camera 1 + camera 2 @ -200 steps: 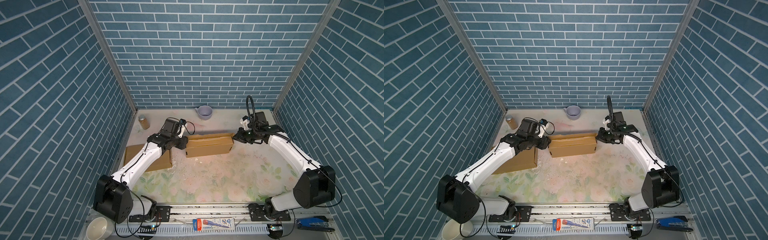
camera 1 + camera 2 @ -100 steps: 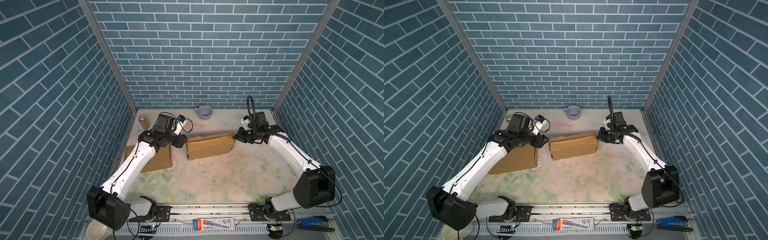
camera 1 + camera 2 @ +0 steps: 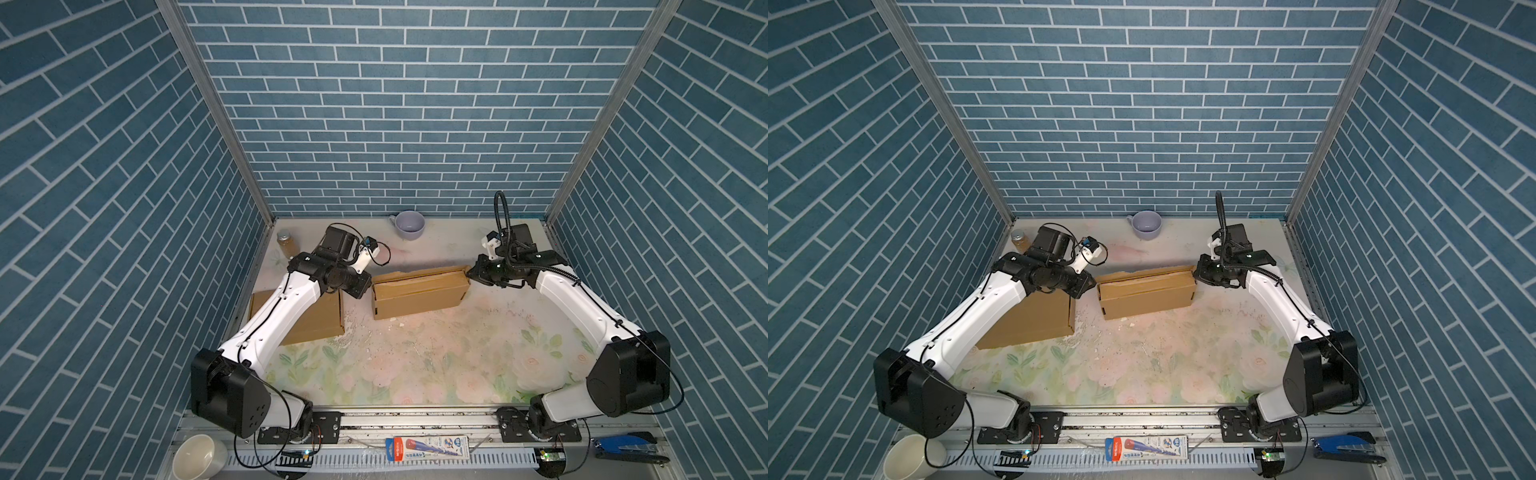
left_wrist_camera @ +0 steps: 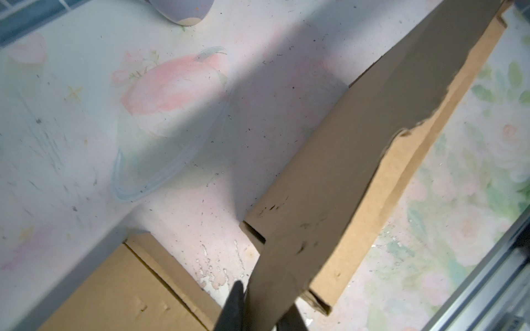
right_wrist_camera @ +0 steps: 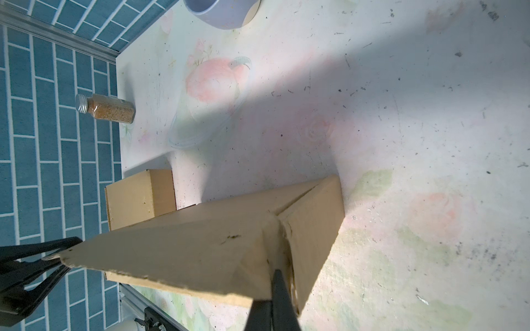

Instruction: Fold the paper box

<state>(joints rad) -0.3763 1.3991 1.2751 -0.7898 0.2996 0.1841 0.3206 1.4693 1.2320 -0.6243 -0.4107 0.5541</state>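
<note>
At desk (image 3: 436, 361) rear centre: paper box (image 3: 419, 293), lid flap (image 4: 344, 160) raised. Left jaws pinch the flap's end; right jaws clamp narrow on the opposite corner. Step, apparently: closing the lid. Next likely needs: lower the flap, tuck.

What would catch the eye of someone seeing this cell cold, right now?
The brown cardboard box in the middle, pinched at both ends: the left gripper clamps a ragged flap at its left end, and the right gripper clamps its right corner. Next come a second cardboard box, lying partly under the left arm, and a lilac mug at the back.
</note>
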